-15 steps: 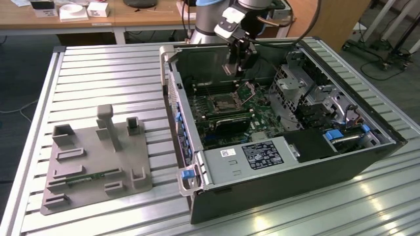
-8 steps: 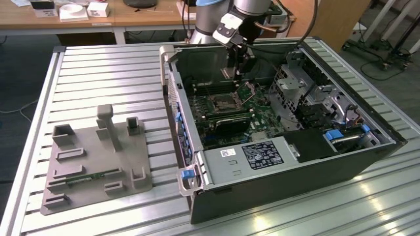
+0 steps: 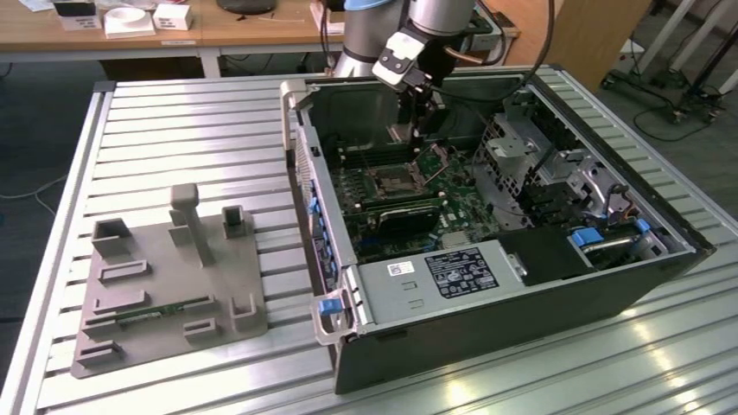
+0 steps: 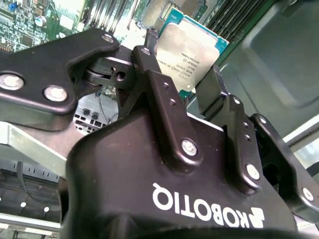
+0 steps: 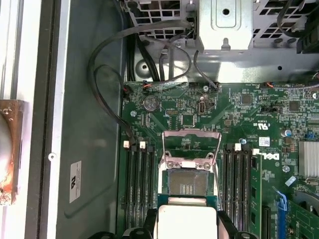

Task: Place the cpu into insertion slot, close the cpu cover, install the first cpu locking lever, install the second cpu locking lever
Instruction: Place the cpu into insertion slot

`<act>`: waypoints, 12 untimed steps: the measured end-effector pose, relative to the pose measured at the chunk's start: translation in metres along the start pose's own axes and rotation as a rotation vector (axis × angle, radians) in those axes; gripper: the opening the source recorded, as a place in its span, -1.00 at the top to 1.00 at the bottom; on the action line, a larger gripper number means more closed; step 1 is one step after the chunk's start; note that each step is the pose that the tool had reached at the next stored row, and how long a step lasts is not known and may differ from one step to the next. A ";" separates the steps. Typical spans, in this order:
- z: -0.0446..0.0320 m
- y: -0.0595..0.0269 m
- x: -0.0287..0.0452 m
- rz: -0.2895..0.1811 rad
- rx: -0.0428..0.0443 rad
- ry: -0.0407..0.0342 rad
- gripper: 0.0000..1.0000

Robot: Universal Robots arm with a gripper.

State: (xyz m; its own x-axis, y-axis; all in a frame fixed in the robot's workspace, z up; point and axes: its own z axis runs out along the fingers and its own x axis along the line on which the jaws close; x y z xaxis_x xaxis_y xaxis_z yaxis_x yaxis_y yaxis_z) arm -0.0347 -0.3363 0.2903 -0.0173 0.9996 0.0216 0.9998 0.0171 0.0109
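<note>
My gripper (image 3: 406,128) hangs inside the open computer case (image 3: 346,346), above the motherboard. It is shut on the cpu (image 4: 192,50), a silver-topped chip with a green rim pinched by its edges between the black fingers (image 4: 159,84). In the first wrist view the cpu (image 5: 187,211) hovers just off the insertion slot (image 5: 188,181), whose contact field is bare. The cpu cover (image 5: 192,144), a thin metal frame, stands swung open at the slot's far edge. In the exterior view the insertion slot (image 3: 390,181) lies under the gripper.
Memory slots (image 5: 141,174) flank the socket on both sides. Black cables (image 5: 107,84) loop beside the board, with a metal drive cage (image 5: 224,25) beyond. A grey fixture block (image 3: 162,285) sits on the slatted table (image 3: 173,130) at the exterior view's left.
</note>
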 end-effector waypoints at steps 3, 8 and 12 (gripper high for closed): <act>0.0001 0.0000 0.0000 0.000 -0.0001 0.0001 -0.08; 0.0049 -0.0001 0.0002 0.000 -0.0001 0.0002 -0.08; 0.0121 -0.0002 0.0008 0.000 -0.0002 0.0002 -0.08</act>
State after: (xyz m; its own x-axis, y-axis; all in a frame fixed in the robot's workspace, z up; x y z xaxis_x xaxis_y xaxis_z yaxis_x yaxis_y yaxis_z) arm -0.0347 -0.3352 0.2782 -0.0172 0.9996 0.0218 0.9998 0.0170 0.0111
